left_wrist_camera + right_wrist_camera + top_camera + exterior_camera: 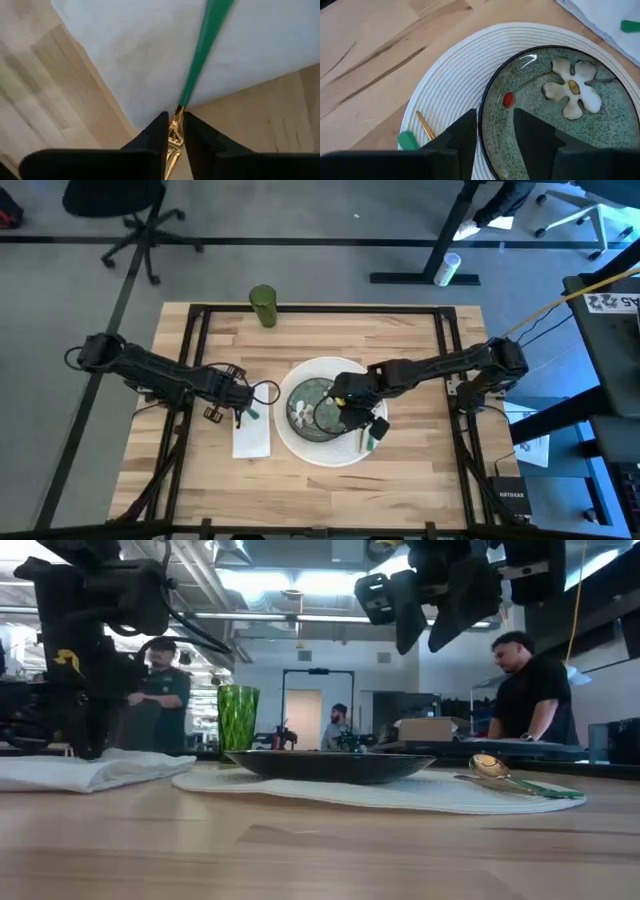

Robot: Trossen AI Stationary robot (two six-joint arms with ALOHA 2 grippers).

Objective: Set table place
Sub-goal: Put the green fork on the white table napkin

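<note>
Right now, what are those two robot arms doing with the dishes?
They are setting a place on the light-wood table. The left claw is pinching a green-handled gold utensil over the white cloth napkin. The right claw hangs open above the rim of the dark speckled plate with a white flower, which sits on a round white woven placemat. A green-handled gold spoon lies on the mat, and a green ribbed cup stands at the far edge.

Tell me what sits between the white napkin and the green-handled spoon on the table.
In the high view, the dark flower-patterned plate on the round white placemat lies between the napkin and the spoon, with the right gripper over the plate's rim.
</note>
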